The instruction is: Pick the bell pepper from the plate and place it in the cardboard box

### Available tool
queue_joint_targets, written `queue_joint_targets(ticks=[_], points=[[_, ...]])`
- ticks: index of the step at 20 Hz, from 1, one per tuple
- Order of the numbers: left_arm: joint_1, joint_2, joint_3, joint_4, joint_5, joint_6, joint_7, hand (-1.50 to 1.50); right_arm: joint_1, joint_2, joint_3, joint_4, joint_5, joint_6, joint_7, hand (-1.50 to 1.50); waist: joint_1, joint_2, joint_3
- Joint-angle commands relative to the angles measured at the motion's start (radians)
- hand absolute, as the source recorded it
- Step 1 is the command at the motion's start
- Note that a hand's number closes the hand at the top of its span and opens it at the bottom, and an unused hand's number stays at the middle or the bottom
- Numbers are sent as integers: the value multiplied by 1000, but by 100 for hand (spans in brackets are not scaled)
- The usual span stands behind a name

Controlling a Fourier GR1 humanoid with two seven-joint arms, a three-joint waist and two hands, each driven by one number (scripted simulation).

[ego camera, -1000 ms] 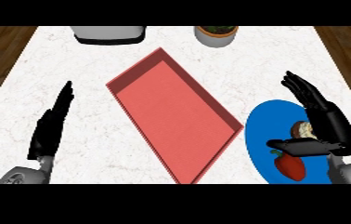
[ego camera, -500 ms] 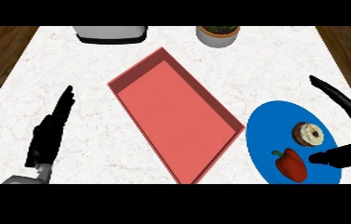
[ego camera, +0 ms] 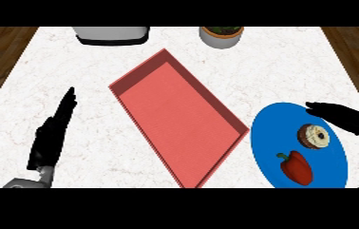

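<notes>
Nearest us, the pepper (ego camera: 297, 166) lies on the blue plate (ego camera: 270, 128), just right of the red box (ego camera: 175, 114), untouched, with a doughnut (ego camera: 315, 136) beyond it. Our right hand (ego camera: 338, 115) reaches over the plate's far right rim; we cannot tell its fingers' state. Our left hand (ego camera: 52, 135) rests released, left of the box. Beyond the box stand a pot (ego camera: 222, 36) and a toaster (ego camera: 112, 34).

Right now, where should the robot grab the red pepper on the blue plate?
Probably around its wide red body, coming straight down from above. The bell pepper lies on its side on the blue plate, stem end toward the upper left, so the plump middle gives the most to curl around. The right hand is nearest; the donut lies between them.
</notes>
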State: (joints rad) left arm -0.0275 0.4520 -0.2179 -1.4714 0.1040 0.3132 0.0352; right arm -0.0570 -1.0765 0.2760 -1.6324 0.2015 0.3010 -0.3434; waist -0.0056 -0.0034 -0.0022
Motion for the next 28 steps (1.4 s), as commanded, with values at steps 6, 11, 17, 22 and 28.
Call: queue_joint_targets(ticks=[6, 11, 17, 22, 28], points=[[2, -19, 36, -22, -24, -32, 16, 0, 140, 72, 60, -160, 193, 1, 211, -150, -2, 2, 2], [35, -63, 24, -73, -68, -35, 53, 0, 144, 160, 37, -146, 287, 10, 230, -150, 5, 3, 2], [41, -76, 80, -52, -99, -64, 22, 0, 139, 233, 23, -128, 372, 87, 268, -150, 5, 3, 2], [48, -77, 98, -123, -116, -96, 84, 0, 75, 306, 0, -17, 443, 94, 225, -150, 9, 3, 2], [-48, -164, 100, 26, -175, -99, 52, 0, 169, 345, -20, -94, 520, 93, 201, -150, 0, 3, 2]])
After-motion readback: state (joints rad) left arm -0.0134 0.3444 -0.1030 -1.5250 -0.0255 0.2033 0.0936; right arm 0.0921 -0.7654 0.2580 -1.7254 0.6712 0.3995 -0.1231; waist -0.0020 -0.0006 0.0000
